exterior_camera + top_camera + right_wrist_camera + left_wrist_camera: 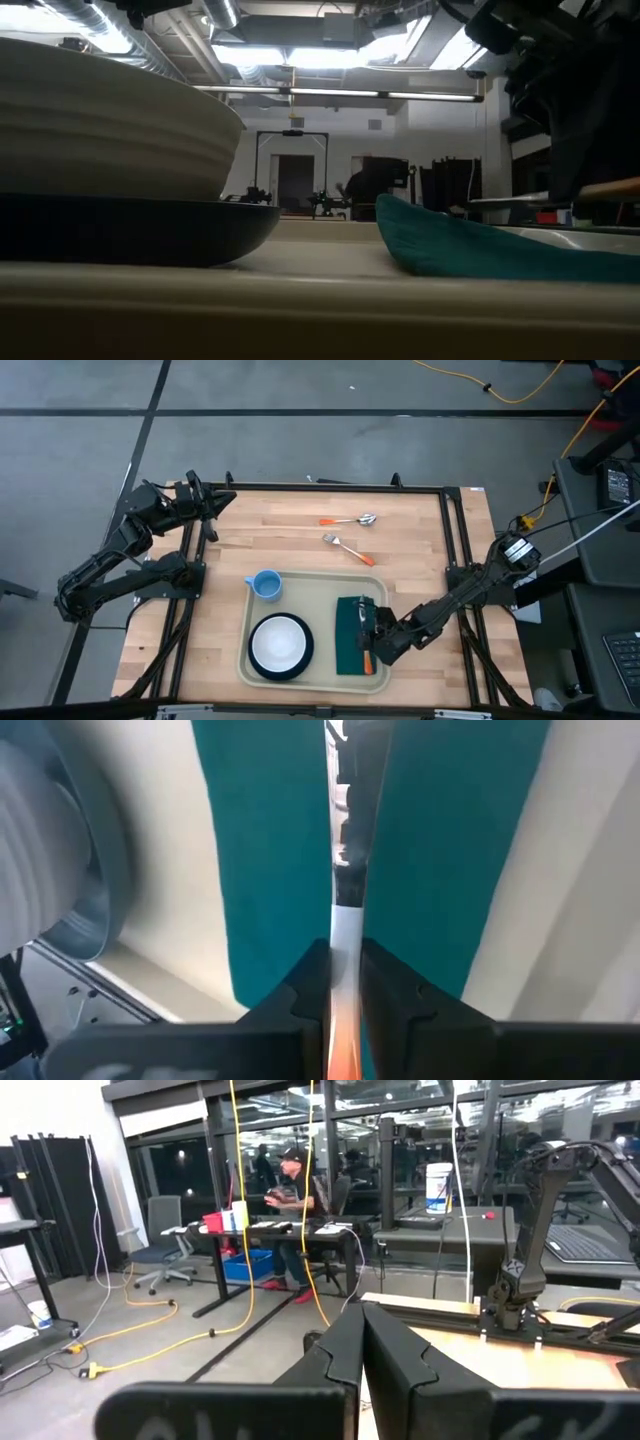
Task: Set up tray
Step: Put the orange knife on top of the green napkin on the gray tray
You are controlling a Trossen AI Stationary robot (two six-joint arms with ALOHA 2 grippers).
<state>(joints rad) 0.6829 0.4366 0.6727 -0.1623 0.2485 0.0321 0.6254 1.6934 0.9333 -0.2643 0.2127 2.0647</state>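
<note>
The high view alone lays out the whole table: the cream tray (312, 678) sits at the near middle of the wooden table (300, 530), carrying a blue cup (266, 585) at its far left corner, a white bowl on a dark plate (281, 646) below the cup, and a dark green napkin (352, 637) along its right side. Beyond the tray's far edge lie a spoon (350, 520) and a fork (348, 549), both orange-handled, near each other on bare wood.

The low view, set level with the tray's rim, shows only the ribbed bowl (110, 120) on the plate's dark edge and the napkin's teal fold (470, 245), with an orange handle tip (612, 189) held just above the napkin.

The right wrist view gives the closest look: the right gripper (345, 970) is clamped on a thin utensil (345, 925) with a silver blade and orange handle, directly over the napkin on the tray. In the high view this gripper (372, 643) sits at the napkin's right edge.

The left wrist view looks away from the tray into the room, where a person (295, 1200) sits at a desk. The left gripper (362, 1342) has its fingers pressed together, gripping nothing; it waits well off from the tray, at the table's far left corner (215, 503).

No readable writing or brand shows in any view.
</note>
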